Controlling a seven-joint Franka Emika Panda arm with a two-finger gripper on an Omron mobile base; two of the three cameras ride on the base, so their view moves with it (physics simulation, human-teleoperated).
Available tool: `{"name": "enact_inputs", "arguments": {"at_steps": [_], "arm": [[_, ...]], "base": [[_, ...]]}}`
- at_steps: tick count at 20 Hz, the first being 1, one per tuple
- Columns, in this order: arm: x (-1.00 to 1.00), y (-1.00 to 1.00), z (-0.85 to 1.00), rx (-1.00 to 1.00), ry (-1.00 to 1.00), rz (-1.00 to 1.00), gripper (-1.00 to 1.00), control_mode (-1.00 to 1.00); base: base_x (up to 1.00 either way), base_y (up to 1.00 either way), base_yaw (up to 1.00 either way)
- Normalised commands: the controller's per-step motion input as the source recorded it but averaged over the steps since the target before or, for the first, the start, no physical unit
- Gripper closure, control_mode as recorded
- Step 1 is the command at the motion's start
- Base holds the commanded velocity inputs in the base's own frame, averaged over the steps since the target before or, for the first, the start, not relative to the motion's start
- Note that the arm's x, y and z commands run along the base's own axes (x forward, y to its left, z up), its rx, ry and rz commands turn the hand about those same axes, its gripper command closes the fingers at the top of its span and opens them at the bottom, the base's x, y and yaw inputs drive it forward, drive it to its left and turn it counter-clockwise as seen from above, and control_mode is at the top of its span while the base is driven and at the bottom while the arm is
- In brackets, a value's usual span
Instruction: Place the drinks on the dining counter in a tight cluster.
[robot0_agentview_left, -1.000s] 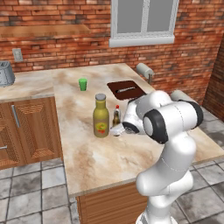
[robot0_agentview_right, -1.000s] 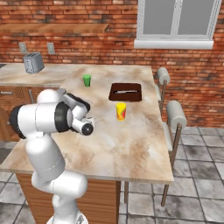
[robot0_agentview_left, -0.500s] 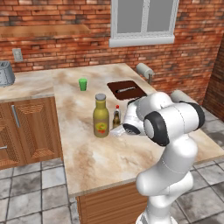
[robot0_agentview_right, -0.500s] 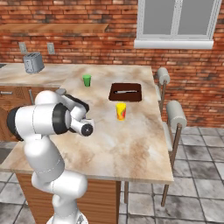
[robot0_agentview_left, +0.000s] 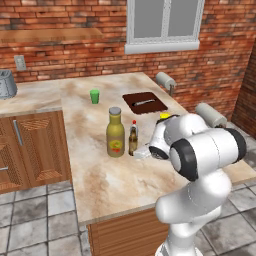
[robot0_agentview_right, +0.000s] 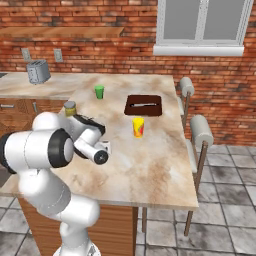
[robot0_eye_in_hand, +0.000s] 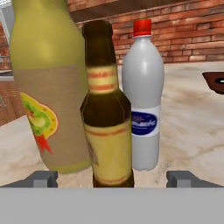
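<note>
With the pincer (robot0_eye_in_hand: 112, 179) spread wide and empty, its two tips already drawn back short of the slim brown glass bottle (robot0_eye_in_hand: 106, 109), this looks like the letting-go step, and the job now is to get out clean. In the hand view the brown bottle stands upright at dead centre, the big olive-yellow bottle (robot0_eye_in_hand: 43, 83) at its nine o'clock and the small red-capped bottle (robot0_eye_in_hand: 143, 96) at its two o'clock, all packed close; whether they actually touch, I can't tell. From the left base view the cluster sits mid-worktop on the dining counter (robot0_agentview_left: 100, 170), olive-yellow bottle (robot0_agentview_left: 115, 132) and brown bottle (robot0_agentview_left: 133, 138) side by side, with the green cup (robot0_agentview_left: 94, 96) well off at twelve o'clock. To do this well, I'd say back straight out along the hand's own line, tips kept wide, no sideways swing, because that tall narrow brown bottle would tip easily and take its neighbours with it.
</note>
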Motion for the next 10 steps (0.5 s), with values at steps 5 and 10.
{"name": "enact_inputs", "arguments": {"at_steps": [5,10], "arm": [[-0.36,-0.55,0.60,0.04,0.04,-0.01,-1.00,-1.00],[-0.01,-0.91,1.00,0.00,0.34,0.00,-1.00,-1.00]], "base": [[0.00,0.00,0.00],[0.00,0.00,0.00]]}}
